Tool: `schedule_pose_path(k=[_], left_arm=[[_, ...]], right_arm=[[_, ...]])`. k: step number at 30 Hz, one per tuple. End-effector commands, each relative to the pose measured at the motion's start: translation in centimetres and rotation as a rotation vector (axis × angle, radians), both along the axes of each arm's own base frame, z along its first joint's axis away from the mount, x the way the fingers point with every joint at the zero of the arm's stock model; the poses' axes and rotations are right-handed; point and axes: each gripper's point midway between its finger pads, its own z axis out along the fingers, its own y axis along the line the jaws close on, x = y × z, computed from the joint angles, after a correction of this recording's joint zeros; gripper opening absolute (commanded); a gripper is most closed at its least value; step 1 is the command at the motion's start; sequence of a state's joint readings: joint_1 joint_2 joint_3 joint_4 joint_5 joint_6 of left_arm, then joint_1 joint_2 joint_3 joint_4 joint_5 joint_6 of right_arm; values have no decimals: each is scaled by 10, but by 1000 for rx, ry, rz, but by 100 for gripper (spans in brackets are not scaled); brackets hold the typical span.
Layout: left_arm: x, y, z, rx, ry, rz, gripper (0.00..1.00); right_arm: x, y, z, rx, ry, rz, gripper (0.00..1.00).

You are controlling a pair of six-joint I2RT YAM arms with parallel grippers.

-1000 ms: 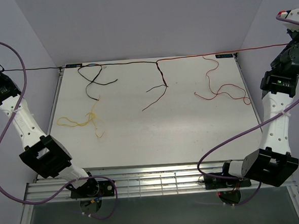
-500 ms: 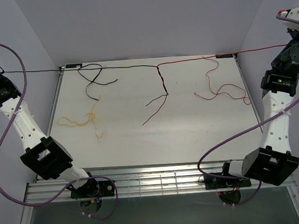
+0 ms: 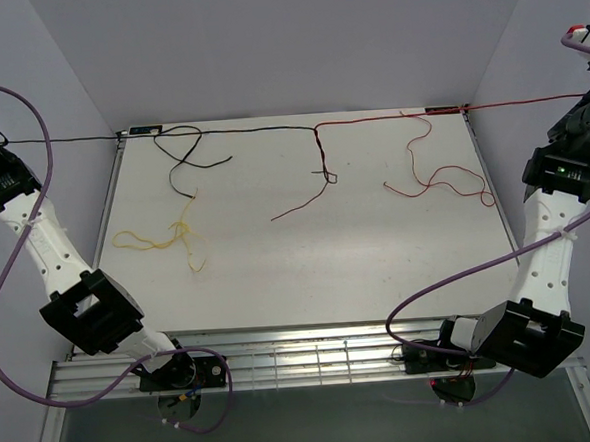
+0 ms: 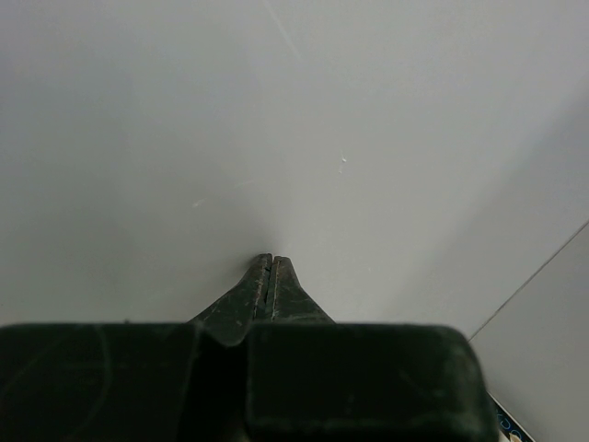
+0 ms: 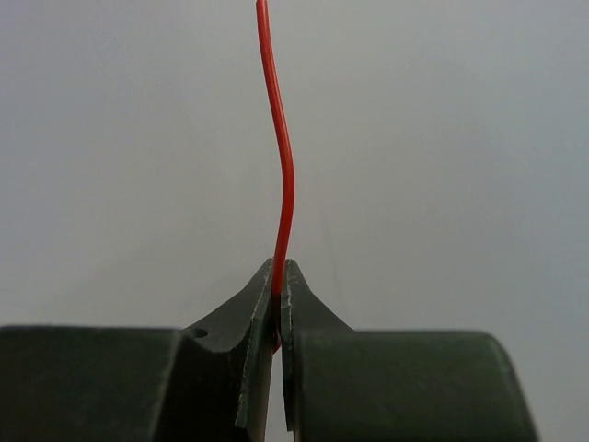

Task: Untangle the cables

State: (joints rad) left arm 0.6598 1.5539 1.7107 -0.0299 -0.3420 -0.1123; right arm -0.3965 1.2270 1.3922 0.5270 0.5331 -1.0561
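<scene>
right gripper (image 5: 278,267) is clamped on the red cable (image 5: 287,184). its arm has pulled further to the upper right, so the line along the table's (image 3: 379,276) top edge is tighter. dark red-brown cable (image 3: 321,159), top centre, got hitched up and its tail swung left. the junction looks still knotted. left gripper (image 4: 271,261) jaws pressed together, no wire visible between them, though the black cable (image 3: 70,140) runs toward it.
</scene>
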Motion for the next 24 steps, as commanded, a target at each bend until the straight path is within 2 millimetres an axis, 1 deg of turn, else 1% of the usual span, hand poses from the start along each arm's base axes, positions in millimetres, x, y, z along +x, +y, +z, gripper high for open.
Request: schedule_pose_path(k=[1, 7, 10, 15, 19, 22, 24], left_arm=[[-30, 19, 0, 0, 12, 108, 0], [-30, 21, 0, 3, 15, 112, 0], [-30, 20, -2, 2, 16, 109, 0], [-31, 18, 0, 5, 11, 105, 0], [-27, 19, -8, -6, 19, 92, 0], [-26, 17, -9, -10, 16, 81, 0], [-28, 15, -11, -11, 15, 77, 0]], right_arm=[[-26, 0, 17, -31, -79, -49, 8], [-36, -3, 19, -38, -79, -76, 8], [-37, -4, 18, -40, -81, -77, 8], [-34, -7, 14, -36, -82, -80, 8], [-34, -9, 13, -23, -103, -78, 8], [-32, -12, 9, -12, -108, -83, 8], [-31, -15, 7, 3, -128, -88, 8]])
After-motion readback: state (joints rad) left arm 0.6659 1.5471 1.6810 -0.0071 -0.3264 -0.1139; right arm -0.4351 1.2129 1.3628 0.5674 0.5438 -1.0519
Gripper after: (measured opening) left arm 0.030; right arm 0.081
